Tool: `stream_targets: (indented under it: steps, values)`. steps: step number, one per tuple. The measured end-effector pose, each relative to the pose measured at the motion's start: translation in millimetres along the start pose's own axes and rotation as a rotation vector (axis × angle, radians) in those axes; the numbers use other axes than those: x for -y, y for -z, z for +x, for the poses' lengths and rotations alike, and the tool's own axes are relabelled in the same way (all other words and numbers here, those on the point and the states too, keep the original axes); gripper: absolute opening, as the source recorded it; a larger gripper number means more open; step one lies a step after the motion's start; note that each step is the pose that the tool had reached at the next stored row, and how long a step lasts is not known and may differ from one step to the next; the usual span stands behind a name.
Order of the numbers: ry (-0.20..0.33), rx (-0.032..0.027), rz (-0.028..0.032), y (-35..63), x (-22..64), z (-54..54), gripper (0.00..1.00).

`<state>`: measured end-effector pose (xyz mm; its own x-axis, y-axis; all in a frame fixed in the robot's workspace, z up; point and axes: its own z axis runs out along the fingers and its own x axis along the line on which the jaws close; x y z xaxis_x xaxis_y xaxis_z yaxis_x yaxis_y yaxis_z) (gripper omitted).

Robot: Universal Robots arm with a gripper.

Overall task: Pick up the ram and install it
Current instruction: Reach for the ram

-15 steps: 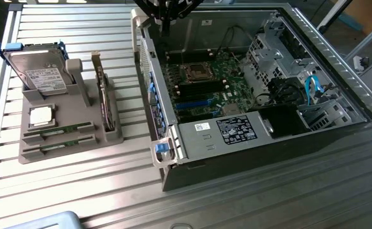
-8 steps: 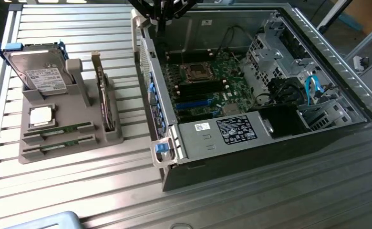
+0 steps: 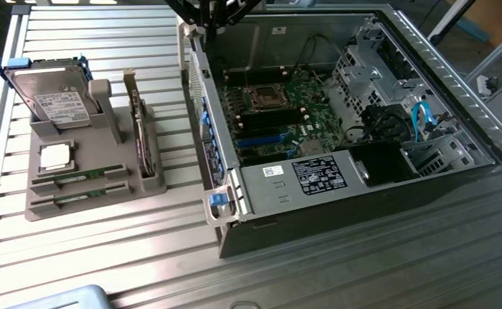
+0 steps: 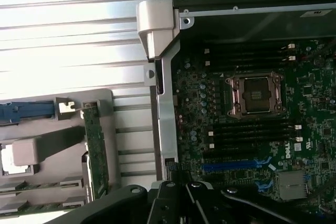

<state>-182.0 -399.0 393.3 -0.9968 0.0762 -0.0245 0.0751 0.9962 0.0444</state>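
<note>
1. In the exterior view, a ribbed metal counter (image 3: 105, 251) is seen carrying an open computer case (image 3: 457, 77). A gray holder (image 3: 96, 206) stands on the exterior view's left of the case.
2. In the holder's front end the first ram stick (image 3: 81, 174) and the second ram stick (image 3: 85, 193) are laid flat in parallel slots. A hard drive (image 3: 53, 96) and an expansion card (image 3: 135, 129) are stood upright behind them.
3. The black arm (image 3: 208, 13) is seen at the top edge, above the case's far corner.
4. In the wrist view, the hand (image 4: 181, 195) is held closed, its fingers drawn narrow, over the case wall between the holder and the motherboard (image 4: 315, 103).
5. Both ram sticks (image 4: 26, 186) (image 4: 31, 206) are seated in the holder, apart from the hand.
6. On the motherboard, black memory slots (image 4: 252, 135) are seen beside the processor socket (image 4: 257, 94).
</note>
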Motion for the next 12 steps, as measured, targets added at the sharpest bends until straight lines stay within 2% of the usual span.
stream_targets:
  steps: [12]
  values:
    - [0.0, 0.0, -0.0001, 0.3, 1.0, 12.9, 0.1]
